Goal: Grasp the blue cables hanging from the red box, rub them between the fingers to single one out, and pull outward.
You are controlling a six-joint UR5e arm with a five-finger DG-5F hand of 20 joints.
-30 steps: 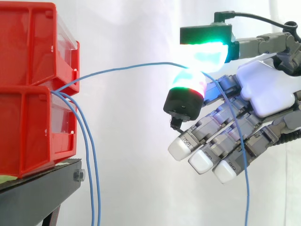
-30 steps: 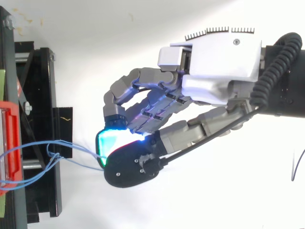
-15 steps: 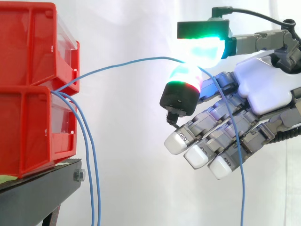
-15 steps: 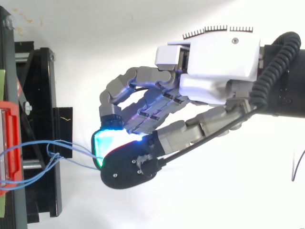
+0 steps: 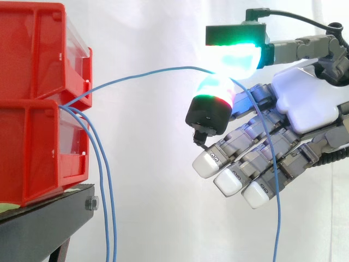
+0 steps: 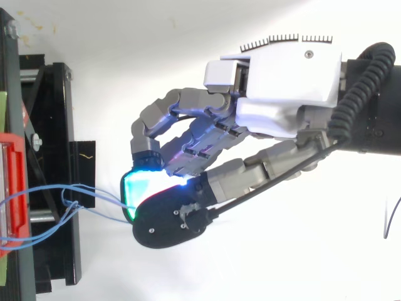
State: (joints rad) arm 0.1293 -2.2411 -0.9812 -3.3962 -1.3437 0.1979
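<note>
Two stacked red boxes (image 5: 38, 103) stand on a black stand at the left, the front of one showing from above as red box (image 6: 11, 188). Several thin blue cables come out of the gap between them. Two blue cables (image 5: 103, 180) hang straight down beside the stand. A third blue cable (image 5: 147, 73) arcs right to my hand (image 5: 305, 103), where a green-glowing thumb pad and a red-and-green pad pinch it; its tail drops in front of the other fingers. In the top view the hand (image 6: 276, 94) pinches the cable (image 6: 94, 191) at its lit tips. The remaining fingers (image 5: 232, 183) stay loosely bent and hold nothing.
The black stand (image 5: 46, 215) carries the boxes, a bolt at its front corner. A white curtain is behind everything. Open space lies between the boxes and the hand.
Over the last second the hand shifted slightly left toward the boxes with the cable still pinched. The cable's hanging tail swung a little left. Since half a second ago almost nothing moved.
</note>
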